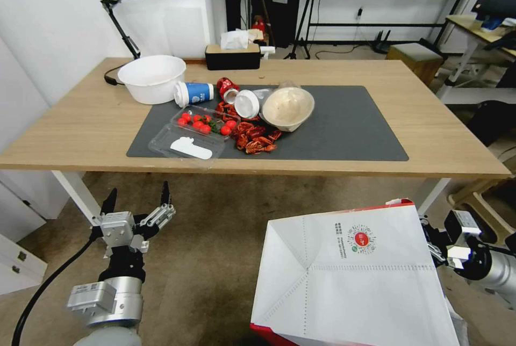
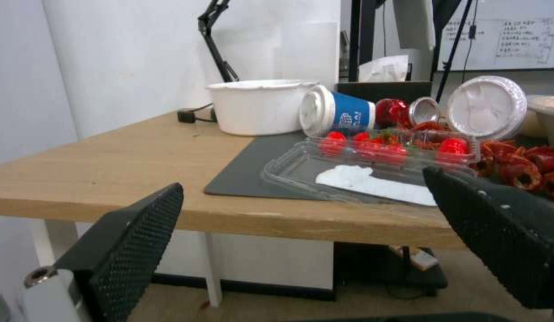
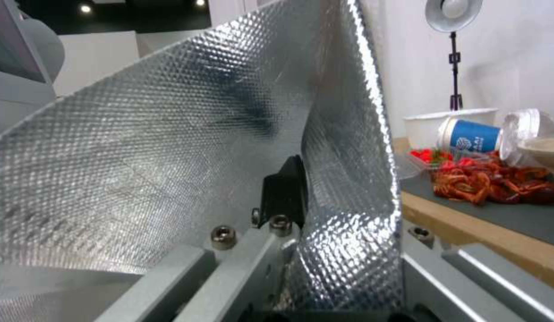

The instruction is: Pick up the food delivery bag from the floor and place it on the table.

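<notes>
Sideways, right gripper (image 1: 430, 244) clamps food delivery bag (image 1: 349, 276) — left gripper (image 1: 137, 201) level, jaws open.

Bright, even indoor light, soft shadow under the surface (image 1: 80, 136) onto the floor (image 1: 215, 238), glare across the silver foil lining (image 3: 169, 134), wide-angle bending at head view edges, near tool pads (image 2: 134, 241) blurred at lower frame

Colours on bench:
food delivery bag (image 1: 355, 281) white, red edges, round red logo; lining (image 3: 169, 147) silver, diamond-embossed. Mat (image 1: 349, 131) dark grey, table (image 1: 86, 125) light wood.
</notes>
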{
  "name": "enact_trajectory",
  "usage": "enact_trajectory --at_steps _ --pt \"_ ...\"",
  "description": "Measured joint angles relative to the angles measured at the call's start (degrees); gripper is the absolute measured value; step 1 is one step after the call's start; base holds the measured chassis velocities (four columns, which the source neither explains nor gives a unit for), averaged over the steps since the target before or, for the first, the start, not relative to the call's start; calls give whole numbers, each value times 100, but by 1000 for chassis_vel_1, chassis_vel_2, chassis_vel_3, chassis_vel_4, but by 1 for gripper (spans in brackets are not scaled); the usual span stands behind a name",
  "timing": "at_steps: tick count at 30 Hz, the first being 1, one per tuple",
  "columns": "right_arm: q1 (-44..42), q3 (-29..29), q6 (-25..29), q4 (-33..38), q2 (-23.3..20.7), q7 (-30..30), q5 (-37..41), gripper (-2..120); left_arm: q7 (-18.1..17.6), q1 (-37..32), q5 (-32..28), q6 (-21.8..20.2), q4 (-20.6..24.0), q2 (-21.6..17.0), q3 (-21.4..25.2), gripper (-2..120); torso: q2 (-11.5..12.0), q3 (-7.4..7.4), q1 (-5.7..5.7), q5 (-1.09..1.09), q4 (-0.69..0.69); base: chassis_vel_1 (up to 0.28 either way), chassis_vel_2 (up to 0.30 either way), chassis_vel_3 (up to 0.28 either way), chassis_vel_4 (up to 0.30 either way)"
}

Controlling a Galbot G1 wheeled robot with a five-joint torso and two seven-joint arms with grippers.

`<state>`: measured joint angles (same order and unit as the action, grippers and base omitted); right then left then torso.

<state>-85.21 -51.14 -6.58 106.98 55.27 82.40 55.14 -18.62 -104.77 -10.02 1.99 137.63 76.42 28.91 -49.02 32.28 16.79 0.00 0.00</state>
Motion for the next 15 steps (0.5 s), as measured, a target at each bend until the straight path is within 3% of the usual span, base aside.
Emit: enact_trajectory --at_steps 15 --pt "3 -9 0 -4 -2 -9 3 0 8 16 -1 -2 -22 -18 -12 100 -386 220 164 0 0 0 0 0 0"
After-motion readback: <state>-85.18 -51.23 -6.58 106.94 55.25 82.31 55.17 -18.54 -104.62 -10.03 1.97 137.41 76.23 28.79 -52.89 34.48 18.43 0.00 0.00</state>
